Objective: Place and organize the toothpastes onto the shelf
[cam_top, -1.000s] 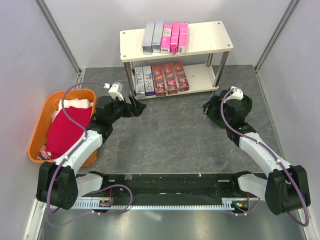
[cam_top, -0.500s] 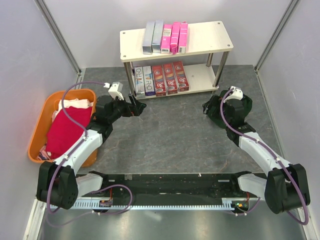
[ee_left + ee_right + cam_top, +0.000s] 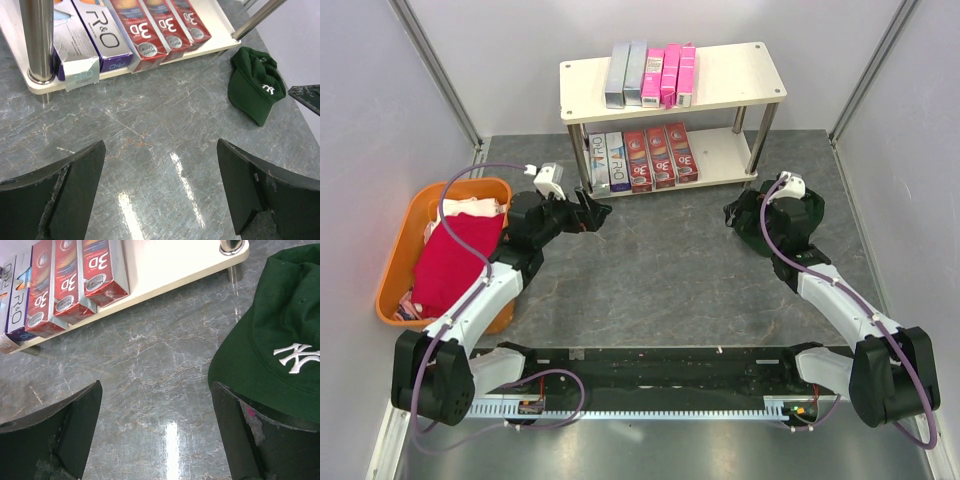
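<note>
Toothpastes (image 3: 650,75) lie in two tidy rows on the shelf (image 3: 745,75), five boxes on the top board and five on the lower; none shows on the table (image 3: 660,285); the left gripper (image 3: 160,192) and right gripper (image 3: 156,432) both stand spread wide and empty, near the lower tier; a careless sweep by the left could knock the overhanging box ends askew; the right, just beside a green cap (image 3: 272,335), could snag it.

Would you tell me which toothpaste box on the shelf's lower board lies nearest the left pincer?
The leftmost R&O box, lying right beside the chrome front leg; the other R&O box and the three red 3D boxes lie farther right.
</note>
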`<state>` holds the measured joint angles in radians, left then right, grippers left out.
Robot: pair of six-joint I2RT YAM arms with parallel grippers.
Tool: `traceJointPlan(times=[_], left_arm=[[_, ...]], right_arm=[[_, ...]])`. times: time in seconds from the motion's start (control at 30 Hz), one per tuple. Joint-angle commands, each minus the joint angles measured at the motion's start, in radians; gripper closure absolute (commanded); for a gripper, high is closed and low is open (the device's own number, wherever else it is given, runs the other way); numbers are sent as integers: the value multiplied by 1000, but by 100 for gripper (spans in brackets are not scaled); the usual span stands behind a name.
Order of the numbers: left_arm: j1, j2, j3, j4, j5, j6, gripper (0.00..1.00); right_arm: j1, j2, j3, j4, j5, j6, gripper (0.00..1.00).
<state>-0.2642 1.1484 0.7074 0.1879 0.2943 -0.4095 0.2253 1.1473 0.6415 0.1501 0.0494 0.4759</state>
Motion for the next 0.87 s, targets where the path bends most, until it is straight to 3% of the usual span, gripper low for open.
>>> traceJointPlan(times=[0.0,0.47,0.7,0.83], left_arm=[[0,-35,-3,31,2,20,0],[0,-44,-17,24,-17,26,0],[0,-47,-20,21,-53,49,0],[0,-50,-23,25,-67,81,0]], right_arm=[[0,5,-11,77,-19,15,2],[0,0,-138,336,9,0,2],[3,78,-124,347,35,-54,2],[3,54,-143,355,136,-100,2]])
